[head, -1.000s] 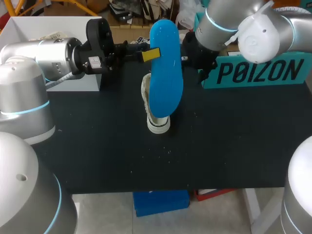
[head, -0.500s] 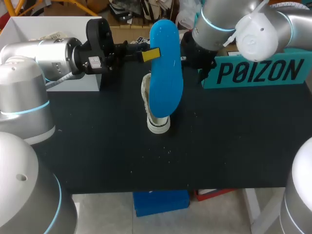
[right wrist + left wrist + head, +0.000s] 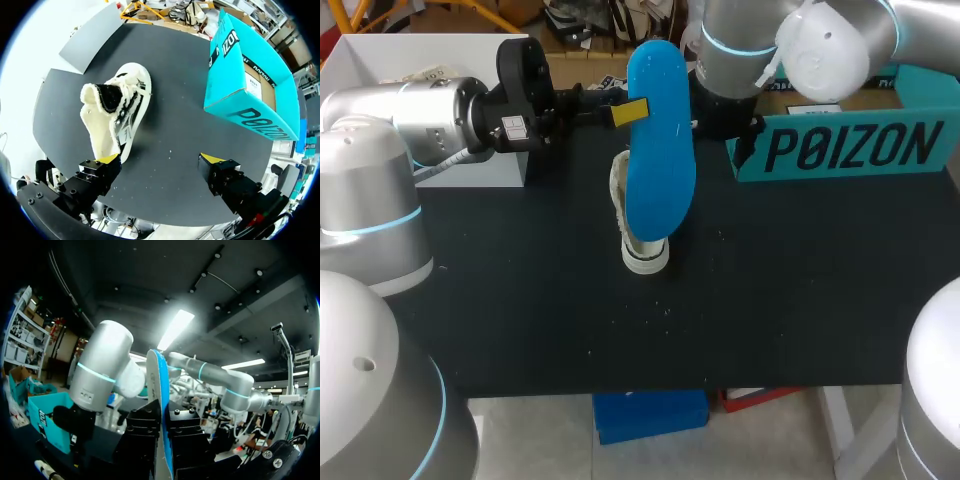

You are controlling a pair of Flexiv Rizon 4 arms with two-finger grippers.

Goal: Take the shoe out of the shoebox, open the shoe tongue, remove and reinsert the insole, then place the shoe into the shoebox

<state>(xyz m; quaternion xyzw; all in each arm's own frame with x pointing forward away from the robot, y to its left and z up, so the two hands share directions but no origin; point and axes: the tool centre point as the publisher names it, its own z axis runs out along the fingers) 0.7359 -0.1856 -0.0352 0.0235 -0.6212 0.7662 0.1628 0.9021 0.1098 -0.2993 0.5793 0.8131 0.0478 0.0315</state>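
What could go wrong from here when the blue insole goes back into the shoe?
1. The left gripper pinches the insole near one edge only, so the insole may twist or slip in the grip when it is pushed into the shoe.
2. The right gripper is open above the table beside the shoe and is not holding it. The shoe sits free on the table, so it could slide or tip under the push.
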